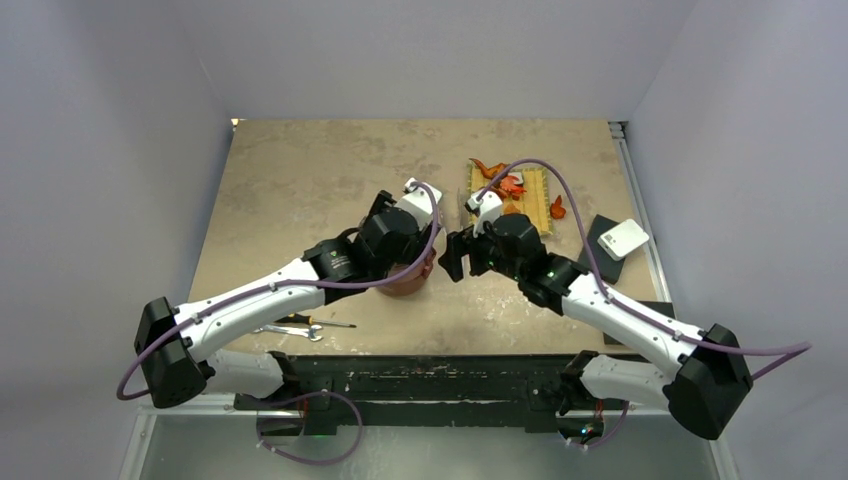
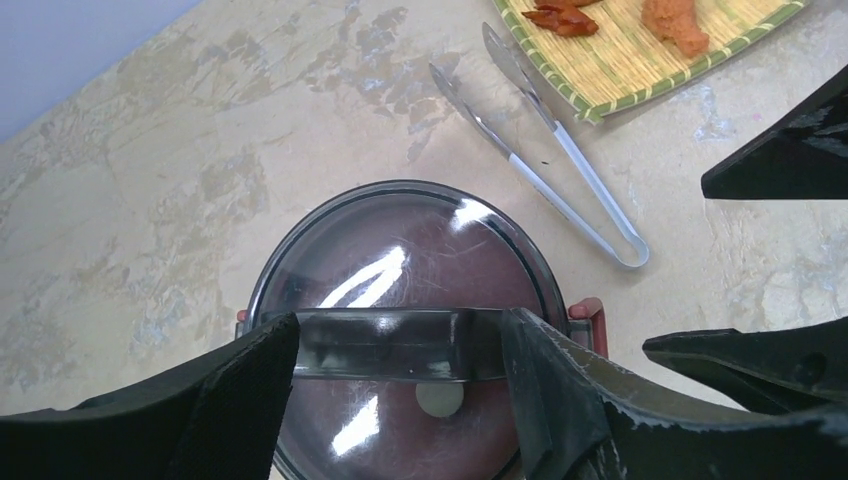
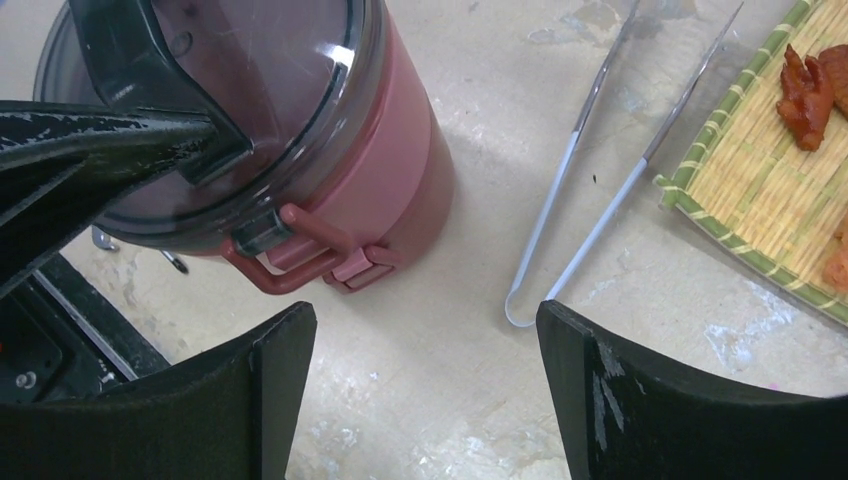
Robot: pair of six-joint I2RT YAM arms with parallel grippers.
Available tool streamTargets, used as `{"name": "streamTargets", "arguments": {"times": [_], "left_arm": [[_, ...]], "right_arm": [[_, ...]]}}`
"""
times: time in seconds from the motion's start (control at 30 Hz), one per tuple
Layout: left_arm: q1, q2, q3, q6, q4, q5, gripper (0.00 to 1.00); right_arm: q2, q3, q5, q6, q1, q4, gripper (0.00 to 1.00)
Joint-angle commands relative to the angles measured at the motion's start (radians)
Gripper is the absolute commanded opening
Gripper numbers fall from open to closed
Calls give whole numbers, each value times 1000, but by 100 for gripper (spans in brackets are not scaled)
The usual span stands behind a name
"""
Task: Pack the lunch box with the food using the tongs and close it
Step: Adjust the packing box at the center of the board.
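Observation:
The lunch box (image 3: 390, 170) stands stacked, dusty red, with its dark see-through top lid (image 2: 400, 240) on it. My left gripper (image 2: 400, 345) is above it, its fingers pressed against the two ends of the lid's handle bar (image 2: 400, 340). From above, the left gripper (image 1: 402, 250) covers most of the lunch box (image 1: 412, 282). The tongs (image 2: 560, 170) lie flat on the table between box and mat. My right gripper (image 3: 425, 330) hangs open over bare table just right of the box, the tongs (image 3: 570, 190) ahead of it. Orange and red food (image 1: 510, 185) lies on the mat.
The yellow woven mat (image 1: 538, 205) sits at the back right with food pieces (image 3: 805, 85) on it. A screwdriver (image 1: 325, 322) and a small wrench (image 1: 290, 331) lie at the near left edge. A white device (image 1: 622, 238) rests on a black pad at the right edge.

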Motion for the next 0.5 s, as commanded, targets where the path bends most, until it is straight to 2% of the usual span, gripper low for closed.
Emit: {"name": "streamTargets", "arguments": {"times": [0.0, 0.23, 0.47], "left_arm": [[-4, -2, -47, -33, -20, -6, 70], [-4, -14, -141, -88, -52, -5, 61], [-4, -37, -208, -144, -80, 6, 58]], "right_arm": [[21, -9, -7, 22, -3, 64, 82], [63, -6, 4, 34, -2, 98, 77], [98, -4, -22, 55, -2, 155, 74]]}}
